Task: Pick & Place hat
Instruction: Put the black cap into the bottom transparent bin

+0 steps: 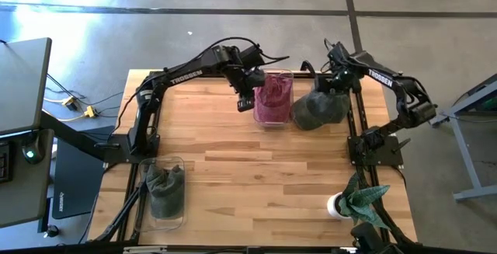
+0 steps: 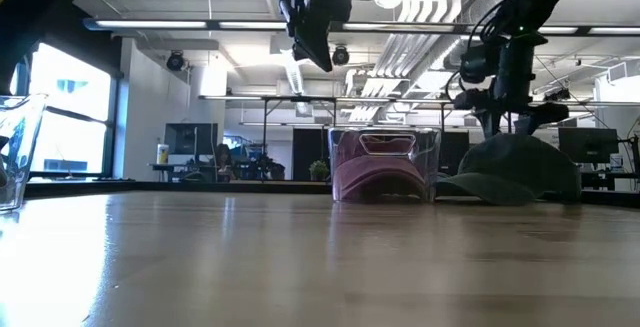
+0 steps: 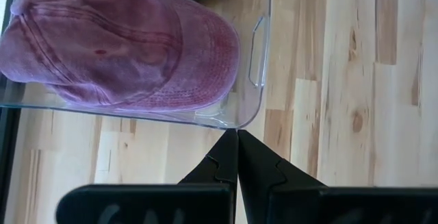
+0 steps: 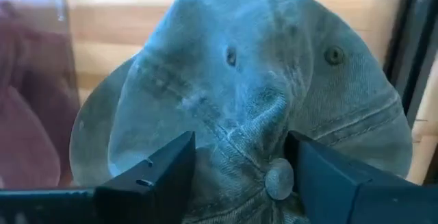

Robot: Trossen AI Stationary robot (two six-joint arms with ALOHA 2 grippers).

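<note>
The right gripper (image 4: 236, 166) stands directly over the crown of the grey-green cap (image 4: 260, 94), its fingers spread to either side of the crown's top button, with a fold of cloth bunched between them. The jaws are wide and not pressed home; whether they are about to clamp or have let go cannot be told. The cap (image 1: 320, 108) rests on the wooden table (image 1: 264, 176), at the table's far right, so the top-down approach suits a soft crown that can only be pinched from above.

Just beside this gripper stands a clear bin (image 1: 273, 99) holding a maroon cap (image 1: 272, 97); the grey-green cap's brim lies against or very near the bin wall. On the gripper's other side runs the dark frame rail (image 1: 359, 118), close by. Sideways room is therefore narrow; a straight vertical lift appears the safest path.

The left gripper (image 3: 237, 157) is clenched and empty, hovering above and just outside the same bin's wall. It shares the airspace above the bin.

A second clear bin (image 1: 165, 192), holding a dark green cap (image 1: 165, 186), sits well apart at the near left corner; open tabletop lies between.
</note>
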